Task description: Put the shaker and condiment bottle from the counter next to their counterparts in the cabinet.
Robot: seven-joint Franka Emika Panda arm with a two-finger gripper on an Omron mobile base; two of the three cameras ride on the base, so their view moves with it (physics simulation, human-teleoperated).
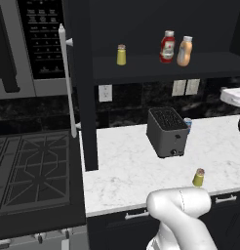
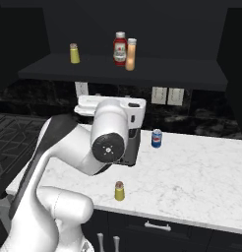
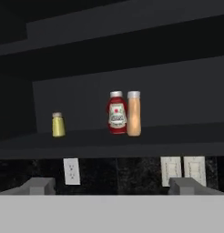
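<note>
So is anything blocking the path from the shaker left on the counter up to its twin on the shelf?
Nothing visible. The shaker stands alone near the counter front edge, clear of the toaster. The cabinet door is open, and the shelf beside the grey-capped shaker is free.

We're looking at a home kitchen here: a gas stove [image 1: 34, 171] with a microwave [image 1: 41, 39] above it, right beside a marble surface [image 1: 127, 171] over dark drawers. There's a toaster [image 1: 167, 132] and a soda can [image 2: 156, 139] out, wall outlets [image 1: 105, 93] on the black backsplash, and ketchup [image 1: 167, 47] in the open dark cabinet [image 1: 156, 68].
</note>
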